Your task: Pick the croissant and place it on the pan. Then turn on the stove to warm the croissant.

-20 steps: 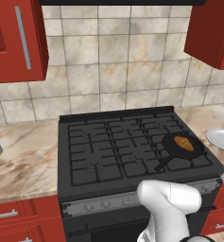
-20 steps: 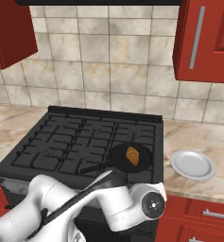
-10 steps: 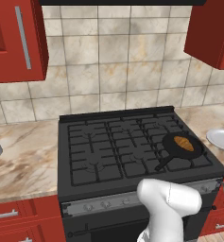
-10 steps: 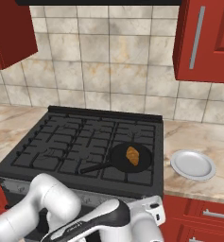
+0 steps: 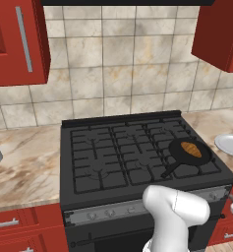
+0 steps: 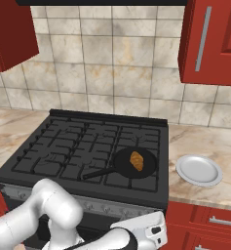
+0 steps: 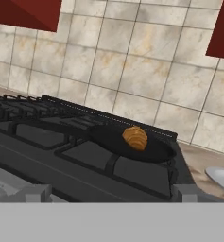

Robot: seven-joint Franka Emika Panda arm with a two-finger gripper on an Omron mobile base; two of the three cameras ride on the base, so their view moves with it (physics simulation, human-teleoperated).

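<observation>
First step judged done: croissant [image 5: 190, 148] lying inside the pan [image 5: 173, 145], which sits on the right front part of the stove [image 5: 103, 162]. Second step now in hand, the turning on of the stove.

Going left to right along the silver front strip: small knobs [image 5: 109, 213] at the left part, then the white arm low in front of the strip, hiding the middle of it. Farther right, on the counter [image 6: 224, 195] beside the stove, a white plate [image 6: 199, 170], empty and well apart from the pan.

End effector open: from the hand view, aimed low across the front edge of the stove toward the pan, both fingertips seen, wide apart. Probably nothing held, since the croissant is in the pan.

Next move calls for bringing the end effector down to the front strip, choosing the knob for the burner under the pan, probably one near the right end, then gripping it and rotating it.

Pan handle pointing toward the front left of the stove, away from the plate. Long axis of the croissant running roughly from back left to front right in the left base view, at an angle to the handle line.
</observation>
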